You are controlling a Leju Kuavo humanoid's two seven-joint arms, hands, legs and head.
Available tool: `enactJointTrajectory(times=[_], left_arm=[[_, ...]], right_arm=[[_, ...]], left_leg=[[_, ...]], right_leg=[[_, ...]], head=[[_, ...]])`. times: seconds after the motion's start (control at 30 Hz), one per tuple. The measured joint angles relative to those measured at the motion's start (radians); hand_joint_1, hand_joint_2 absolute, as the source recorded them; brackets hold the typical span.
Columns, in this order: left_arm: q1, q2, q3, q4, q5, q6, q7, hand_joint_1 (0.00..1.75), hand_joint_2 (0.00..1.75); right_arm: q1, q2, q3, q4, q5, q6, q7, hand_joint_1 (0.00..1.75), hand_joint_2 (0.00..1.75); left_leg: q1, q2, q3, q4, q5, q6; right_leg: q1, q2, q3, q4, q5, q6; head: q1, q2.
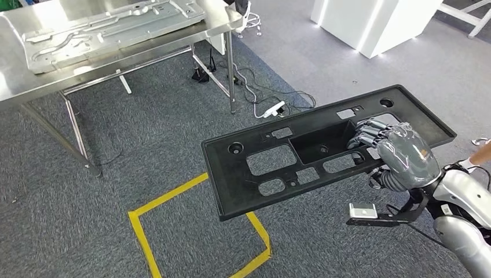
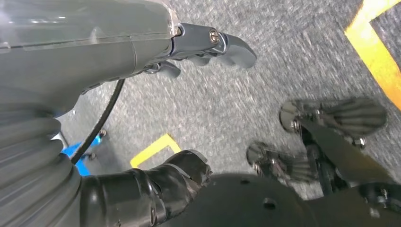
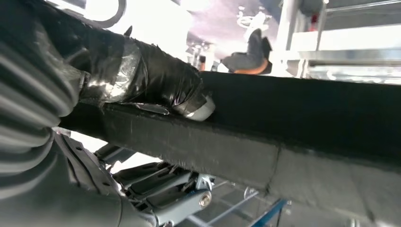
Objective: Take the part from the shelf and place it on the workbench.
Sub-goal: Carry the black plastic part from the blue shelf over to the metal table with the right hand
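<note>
Right hand gripping black part

One flat black plastic panel with cut-outs; one steel workbench carrying one pressed metal sheet (embossed) — one yellow tape floor square; one white power strip.

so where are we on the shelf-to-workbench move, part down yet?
Not yet. Done: the black part is off the shelf, carried over the grey carpet. In hand: the right hand grips it at its right end, fingers over the top face; the right wrist view shows the thumb on its edge. Left hand holds nothing. Left: reach the steel workbench, which already holds a metal panel, and set the part down.
</note>
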Motion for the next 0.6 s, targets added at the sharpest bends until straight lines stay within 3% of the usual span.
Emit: enactJointTrajectory(times=[0.07,0.13,0.17,0.23,0.27,0.3,0.33,0.37,0.43,0.47,0.5,0.53,0.57,0.6], left_arm=[[-0.004,0.000,0.000,0.000,-0.001,0.000,0.000,0.00,1.75],[-0.008,0.000,0.000,0.000,-0.002,0.000,-0.002,0.00,1.75],[-0.009,0.000,0.000,0.000,-0.003,0.000,-0.002,0.00,1.75],[-0.012,0.000,0.000,0.000,-0.007,0.000,-0.003,0.00,1.75],[-0.012,0.000,0.000,0.000,-0.009,0.000,-0.003,0.00,1.75],[-0.011,0.000,0.000,0.000,-0.011,0.000,-0.003,0.00,1.75],[-0.010,0.000,0.000,0.000,-0.013,0.000,-0.003,0.00,1.75],[-0.008,0.000,0.000,0.000,-0.014,0.000,-0.003,0.00,1.75],[-0.004,-0.003,0.000,0.001,-0.015,0.000,-0.003,0.00,1.75],[-0.004,-0.005,0.000,0.002,-0.016,0.000,-0.003,0.00,1.75],[-0.003,-0.006,0.001,0.002,-0.016,0.000,-0.003,0.00,1.75],[-0.005,-0.006,0.001,0.002,-0.017,0.000,-0.003,0.00,1.75],[-0.005,-0.005,0.001,0.002,-0.018,0.001,-0.003,0.00,1.75],[-0.006,-0.004,0.001,0.002,-0.019,0.002,-0.003,0.00,1.75]], right_arm=[[-0.012,-0.005,-0.005,0.003,-0.001,0.006,0.003,1.75,1.75],[-0.023,-0.009,-0.011,0.008,-0.002,0.011,0.009,1.75,1.75],[-0.025,-0.012,-0.013,0.012,-0.002,0.013,0.012,1.75,1.75],[-0.027,-0.019,-0.018,0.020,-0.003,0.018,0.016,1.75,1.75],[-0.028,-0.023,-0.020,0.025,-0.004,0.023,0.017,1.75,1.75],[-0.030,-0.027,-0.021,0.029,-0.005,0.027,0.018,1.75,1.75],[-0.032,-0.031,-0.022,0.033,-0.005,0.032,0.019,1.75,1.75],[-0.035,-0.035,-0.024,0.037,-0.006,0.035,0.020,1.75,1.75],[-0.038,-0.045,-0.028,0.045,-0.008,0.039,0.020,1.75,1.75],[-0.041,-0.051,-0.031,0.048,-0.008,0.042,0.021,1.75,1.75],[-0.045,-0.056,-0.033,0.050,-0.009,0.046,0.022,1.75,1.75],[-0.054,-0.061,-0.036,0.051,-0.010,0.051,0.025,1.75,1.75],[-0.064,-0.064,-0.038,0.051,-0.011,0.055,0.028,1.75,1.75],[-0.072,-0.066,-0.039,0.052,-0.012,0.059,0.032,1.75,1.75]], left_leg=[[0.002,-0.026,0.027,-0.015,-0.009,0.016],[0.004,-0.052,0.061,-0.032,-0.019,0.031],[0.004,-0.065,0.074,-0.038,-0.025,0.036],[0.002,-0.094,0.097,-0.040,-0.042,0.042],[0.000,-0.110,0.110,-0.040,-0.052,0.043],[-0.003,-0.125,0.124,-0.040,-0.063,0.043],[-0.007,-0.139,0.141,-0.040,-0.074,0.044],[-0.011,-0.153,0.158,-0.040,-0.086,0.044],[-0.014,-0.178,0.180,-0.036,-0.110,0.041],[-0.010,-0.190,0.184,-0.036,-0.121,0.037],[-0.008,-0.199,0.185,-0.031,-0.124,0.032],[-0.007,-0.205,0.183,-0.025,-0.121,0.025],[-0.008,-0.196,0.177,-0.006,-0.113,0.021],[-0.012,-0.172,0.164,0.029,-0.100,0.015]], right_leg=[[-0.004,0.006,-0.003,0.038,0.018,0.014],[-0.009,0.054,-0.065,0.146,0.031,0.018],[-0.009,0.081,-0.111,0.208,0.015,0.017],[-0.006,0.106,-0.199,0.294,-0.049,0.014],[-0.003,0.109,-0.230,0.306,-0.077,0.013],[-0.001,0.111,-0.249,0.292,-0.086,0.010],[0.002,0.114,-0.258,0.258,-0.071,0.005],[0.006,0.125,-0.259,0.202,-0.020,-0.003],[0.015,0.168,-0.258,0.098,0.111,-0.024],[0.020,0.183,-0.255,0.066,0.158,-0.032],[0.024,0.187,-0.250,0.052,0.173,-0.038],[0.024,0.177,-0.236,0.044,0.165,-0.044],[0.023,0.165,-0.222,0.033,0.161,-0.049],[0.020,0.154,-0.203,0.020,0.155,-0.054]], head=[[0.001,0.000],[0.003,0.000],[0.005,0.000],[0.005,0.000],[0.006,0.000],[0.006,0.000],[0.006,0.000],[0.006,0.000],[0.006,0.000],[0.006,0.000],[0.006,0.000],[0.007,0.000],[0.007,0.000],[0.004,0.000]])
